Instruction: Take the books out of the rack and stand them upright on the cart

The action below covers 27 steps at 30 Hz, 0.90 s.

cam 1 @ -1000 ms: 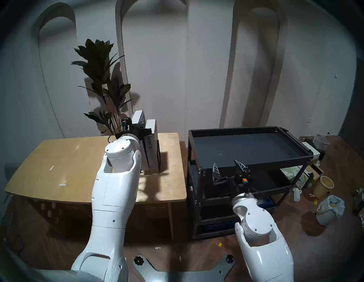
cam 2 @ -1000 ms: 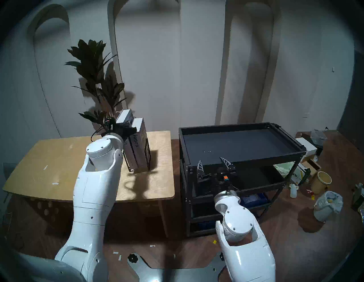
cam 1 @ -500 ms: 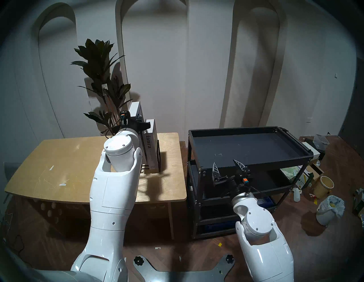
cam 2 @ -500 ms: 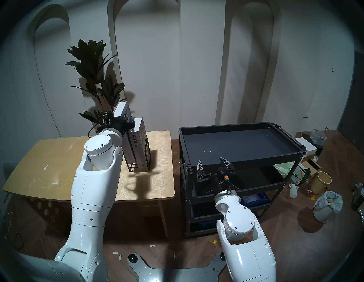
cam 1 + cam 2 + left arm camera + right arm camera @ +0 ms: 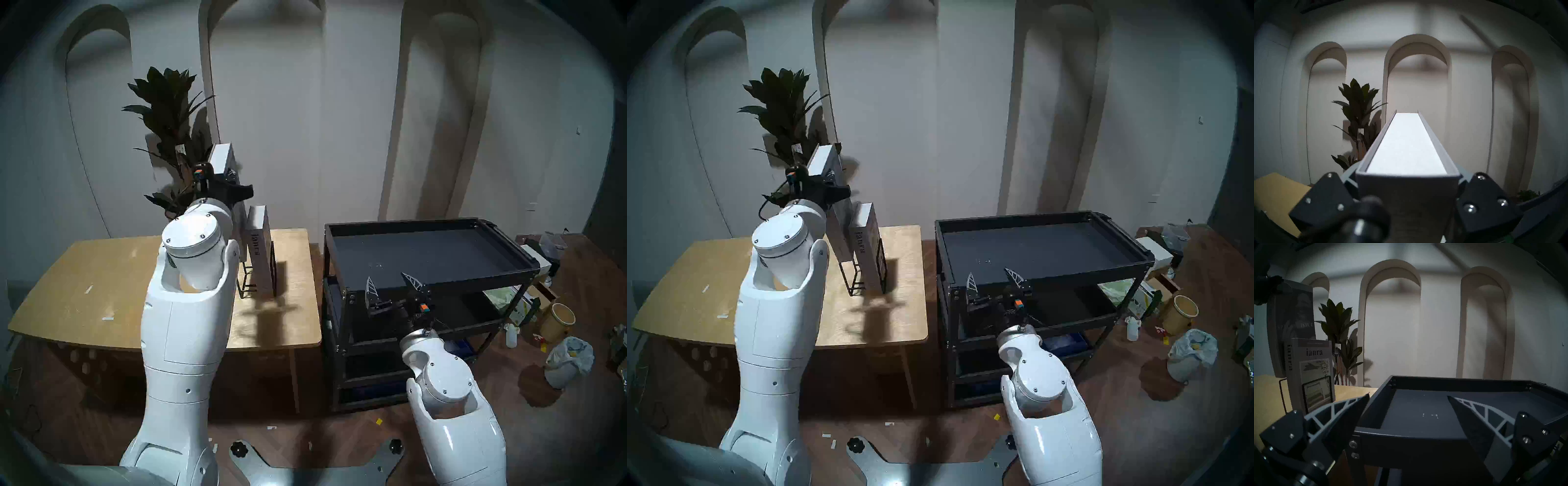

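My left gripper (image 5: 234,190) (image 5: 830,191) (image 5: 1407,178) is shut on the taller light-grey book (image 5: 222,157) (image 5: 827,163) (image 5: 1407,144) near its top. This book hangs tilted, its lower end about level with the top wire of the black rack (image 5: 246,281) (image 5: 852,281) (image 5: 1282,395). The shorter "ianra" book (image 5: 259,244) (image 5: 864,244) (image 5: 1310,372) stands upright in the rack on the wooden table (image 5: 101,271). My right gripper (image 5: 389,280) (image 5: 990,273) (image 5: 1408,395) is open and empty at the near rim of the black cart (image 5: 441,286) (image 5: 1051,276) (image 5: 1407,434).
A tall potted plant (image 5: 169,112) stands behind the table, close to the raised book. Right of the cart, a beige bucket (image 5: 558,320), a white bag-lined bin (image 5: 566,359), boxes and bottles litter the floor. The cart's lower shelves hold blue and pale items.
My left gripper has risen and drawn back to the left with the taller book, pulling it up out of the rack. The shorter book and my right arm have stayed put.
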Available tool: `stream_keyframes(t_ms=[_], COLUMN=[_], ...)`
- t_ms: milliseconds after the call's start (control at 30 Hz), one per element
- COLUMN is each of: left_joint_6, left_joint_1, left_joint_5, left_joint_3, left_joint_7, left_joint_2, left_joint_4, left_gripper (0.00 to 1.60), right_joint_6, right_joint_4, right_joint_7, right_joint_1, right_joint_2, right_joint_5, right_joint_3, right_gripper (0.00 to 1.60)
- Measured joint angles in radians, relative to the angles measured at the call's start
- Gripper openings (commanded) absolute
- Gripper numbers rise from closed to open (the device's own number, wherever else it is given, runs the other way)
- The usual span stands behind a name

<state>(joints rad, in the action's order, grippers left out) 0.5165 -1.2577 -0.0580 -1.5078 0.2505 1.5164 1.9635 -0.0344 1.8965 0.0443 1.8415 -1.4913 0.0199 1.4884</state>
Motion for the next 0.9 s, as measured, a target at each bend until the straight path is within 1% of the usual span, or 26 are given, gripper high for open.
stream_keyframes(t_ms=[300, 400, 467, 500, 700, 800, 900], left_joint_6=[0.083, 0.109, 0.124, 0.133, 0.152, 0.155, 0.155], left_joint_1=[0.022, 0.039, 0.056, 0.069, 0.116, 0.142, 0.17], left_joint_5=[0.024, 0.034, 0.043, 0.052, 0.08, 0.093, 0.105], left_joint_3=[0.034, 0.057, 0.081, 0.105, 0.197, 0.245, 0.288], left_joint_7=[0.013, 0.016, 0.018, 0.019, 0.021, 0.021, 0.019], left_joint_2=[-0.015, -0.019, -0.019, -0.017, 0.009, 0.031, 0.062], left_joint_4=[0.115, 0.144, 0.154, 0.158, 0.154, 0.13, 0.085], left_gripper=[0.0, 0.0, 0.0, 0.0, 0.0, 0.0, 0.0], right_joint_6=[-0.002, -0.009, -0.015, -0.019, -0.038, -0.048, -0.058], right_joint_4=[-0.002, -0.002, -0.002, 0.0, 0.02, 0.03, 0.037], right_joint_7=[0.023, 0.033, 0.039, 0.043, 0.051, 0.052, 0.046], right_joint_1=[-0.002, -0.004, -0.007, -0.009, -0.024, -0.033, -0.04], right_joint_2=[0.005, 0.018, 0.028, 0.034, 0.05, 0.057, 0.062], right_joint_5=[0.012, -0.006, -0.028, -0.045, -0.096, -0.121, -0.142], right_joint_3=[-0.001, -0.012, -0.023, -0.033, -0.062, -0.072, -0.078], right_gripper=[1.6, 1.6, 1.6, 1.6, 1.6, 1.6, 1.6])
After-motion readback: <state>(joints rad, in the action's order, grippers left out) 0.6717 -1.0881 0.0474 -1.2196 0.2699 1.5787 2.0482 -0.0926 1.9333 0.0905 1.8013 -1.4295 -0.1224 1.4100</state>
